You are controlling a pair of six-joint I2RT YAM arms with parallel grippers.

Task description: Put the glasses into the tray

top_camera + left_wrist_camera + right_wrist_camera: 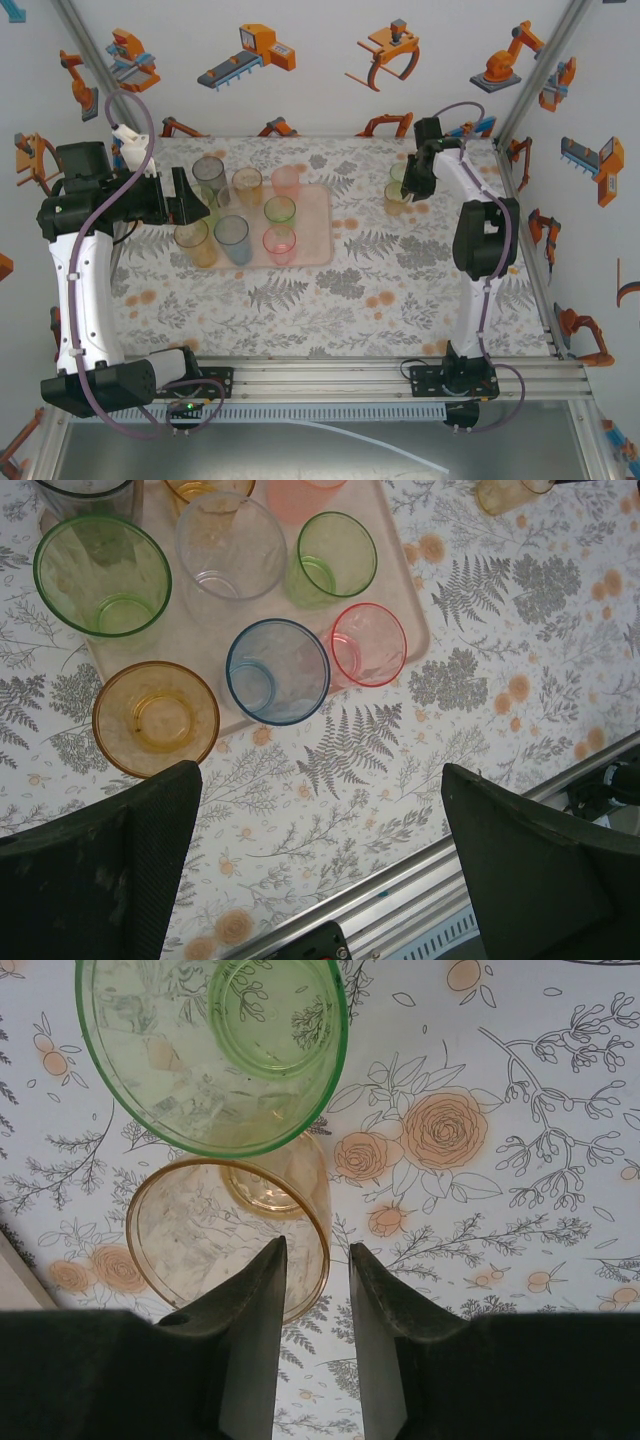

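The pale pink tray [318,215] lies left of centre and holds several tumblers: smoky grey [208,172], amber [247,185], pink [286,180], green [279,210], blue [232,238] and red-pink [279,244]. Another amber tumbler [155,718] stands at the tray's near-left corner. My left gripper [198,203] hangs open above the tray's left end, with nothing between its wide-spread fingers [100,880]. On the cloth at the right stand a green tumbler [215,1050] and an amber tumbler [230,1235]. My right gripper [318,1280] straddles the amber one's rim, one finger inside and one outside, with a gap showing.
The floral tablecloth [380,290] covers the table. An aluminium rail [330,375] runs along the near edge. White walls with orange robot pictures and metal posts [535,60] enclose the back and sides. A clear tumbler [230,545] and a large green one [102,575] stand on the tray's left part.
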